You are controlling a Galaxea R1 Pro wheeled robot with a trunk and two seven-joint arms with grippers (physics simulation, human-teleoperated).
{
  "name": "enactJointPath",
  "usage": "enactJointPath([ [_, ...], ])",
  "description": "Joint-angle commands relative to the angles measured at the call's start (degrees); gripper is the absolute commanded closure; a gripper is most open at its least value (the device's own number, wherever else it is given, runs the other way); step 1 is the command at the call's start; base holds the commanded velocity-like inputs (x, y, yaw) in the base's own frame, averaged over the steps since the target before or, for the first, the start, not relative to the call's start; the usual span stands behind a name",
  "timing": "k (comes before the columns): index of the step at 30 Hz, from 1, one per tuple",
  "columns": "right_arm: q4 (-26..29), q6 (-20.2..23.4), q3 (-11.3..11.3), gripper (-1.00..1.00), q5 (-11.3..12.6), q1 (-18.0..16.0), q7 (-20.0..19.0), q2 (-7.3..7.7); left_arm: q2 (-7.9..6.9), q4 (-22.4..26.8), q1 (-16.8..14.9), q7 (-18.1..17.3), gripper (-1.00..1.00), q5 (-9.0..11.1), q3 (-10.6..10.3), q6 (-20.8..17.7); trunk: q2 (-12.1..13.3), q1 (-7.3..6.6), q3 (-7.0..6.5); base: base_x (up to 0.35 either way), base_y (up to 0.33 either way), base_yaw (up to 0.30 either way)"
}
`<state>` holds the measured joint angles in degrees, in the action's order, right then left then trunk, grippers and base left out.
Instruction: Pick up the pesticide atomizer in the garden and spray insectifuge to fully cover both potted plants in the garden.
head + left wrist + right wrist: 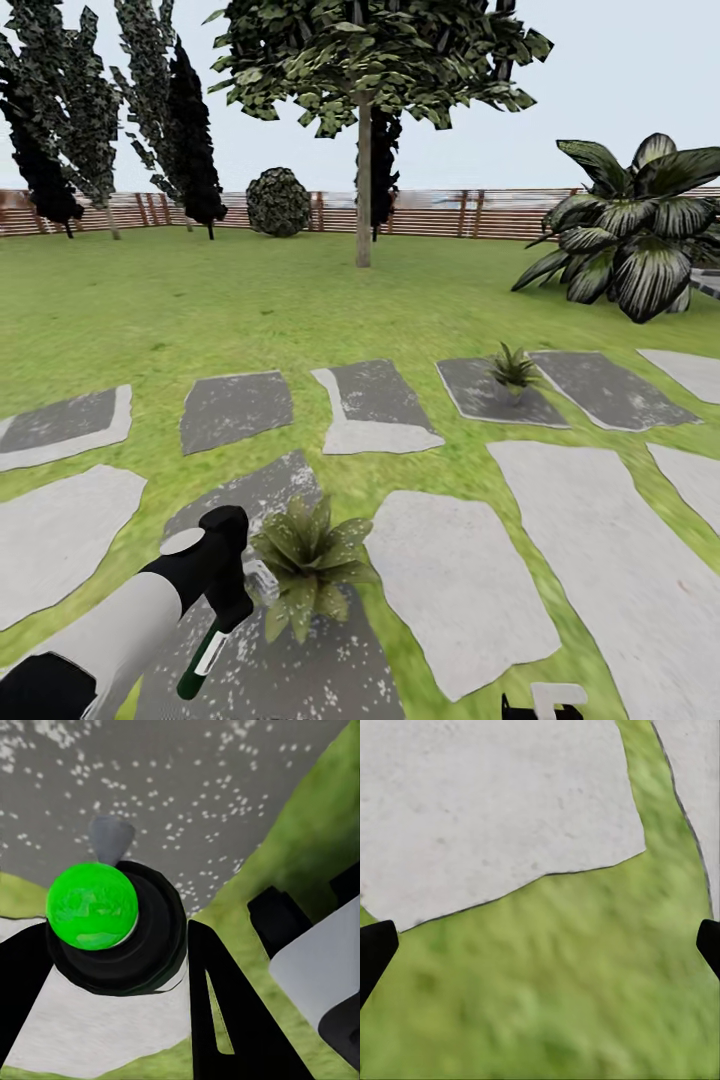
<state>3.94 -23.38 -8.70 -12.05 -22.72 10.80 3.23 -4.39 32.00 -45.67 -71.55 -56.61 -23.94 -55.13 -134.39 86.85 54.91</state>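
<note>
1. Lawn (250, 310) covers the ground, bright green, broken by irregular grey stepping slabs (455, 585) in two loose rows; some slabs are pale, others darker.
2. Slab under the near plant (290, 680) is dark grey, speckled with white dots; the same speckling appears in the left wrist view.
3. Fence (440, 212) of brown horizontal slats closes the far edge of the garden. Dark trees (60, 120) stand at far left, a round bush (278, 202) against the fence, one broad-crowned tree (363, 150) on the lawn at centre.
4. Large dark plant with white-striped leaves (640, 230) sits far right.
5. Near potted plant (308, 565): low olive-green rosette on the speckled slab, just beside the left arm's end. Far potted plant (513, 370): smaller, on a dark slab in the back row, well apart from the first.
6. Left gripper (124, 945) grips the pesticide atomizer (112, 926); black fingers (229, 1012) flank it on both sides. In the left wrist view it shows a round dark body and a bright green round end facing the camera. In the head view the bottle (200, 662) hangs tilted below the black wrist, green and white, over the speckled slab.
7. Right gripper (540, 945): fingertips at opposite picture edges, spread wide, nothing between them; below are grass and a pale slab (495, 802).
8. Writing, labels, brands: none legible.
</note>
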Motion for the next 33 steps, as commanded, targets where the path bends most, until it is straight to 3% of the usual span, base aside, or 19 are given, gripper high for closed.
enactJointPath([
  [1, -0.1, -0.2, -0.4, -1.00, -0.6, 0.0, 0.2, 0.01, -0.22, 0.1, 0.0, -0.5, 1.00, -0.4, 0.2, -0.5, 0.0, -0.01, 0.08, 0.000, -0.009, 0.228],
  [2, -0.1, -0.2, -0.4, -1.00, -0.6, 0.0, 0.2, -0.03, -0.30, 0.2, 0.0, -0.3, 1.00, -0.4, 1.0, -0.5, 0.0, -0.01, 0.09, 0.000, -0.005, 0.246],
  [4, -0.1, -0.2, -0.4, -1.00, -0.6, 0.0, 0.2, 0.01, -0.20, 0.4, 0.0, 0.9, 1.00, -0.4, 4.8, -0.4, 0.0, -0.01, 0.14, 0.000, -0.002, 0.258],
  [6, -0.1, -0.2, -0.4, -1.00, -0.6, 0.0, 0.2, 0.01, 0.54, 0.0, 0.0, 6.1, 1.00, -0.3, 7.8, -0.4, 0.0, -0.01, 0.18, 0.000, 0.000, 0.258],
  [7, -0.1, -0.1, -0.4, -1.00, -0.7, 0.0, 0.1, 0.02, 1.15, -2.9, 0.5, 8.6, 1.00, 1.6, 8.5, -0.1, 0.0, -0.01, 0.18, 0.000, 0.000, 0.050],
  [9, -0.2, -0.1, -0.4, -1.00, -0.7, 0.0, 0.0, 0.02, 1.41, -3.5, 0.6, 9.0, 1.00, 3.9, 8.5, 0.0, 0.0, -0.01, 0.19, 0.000, 0.000, 0.015],
  [11, -0.2, -0.1, -0.4, -1.00, -0.7, 0.0, 0.0, 0.02, 1.81, -3.7, 0.6, 9.1, 1.00, 4.4, 8.5, 0.1, 0.0, -0.01, 0.19, 0.000, -0.012, 0.004],
  [18, -0.2, -0.1, -0.4, -1.00, -0.7, 0.0, 0.0, 0.02, 1.88, -3.6, 1.4, 10.1, 1.00, 4.1, 8.5, 0.2, 0.0, -0.01, 0.19, -0.054, -0.218, 0.000],
  [33, -0.2, -0.2, -0.4, -1.00, -0.7, 0.0, 0.0, 0.05, 1.16, -3.7, 2.2, 10.7, 1.00, 4.5, 8.5, 0.9, 0.0, -0.01, 0.19, -0.311, -0.018, 0.000],
])
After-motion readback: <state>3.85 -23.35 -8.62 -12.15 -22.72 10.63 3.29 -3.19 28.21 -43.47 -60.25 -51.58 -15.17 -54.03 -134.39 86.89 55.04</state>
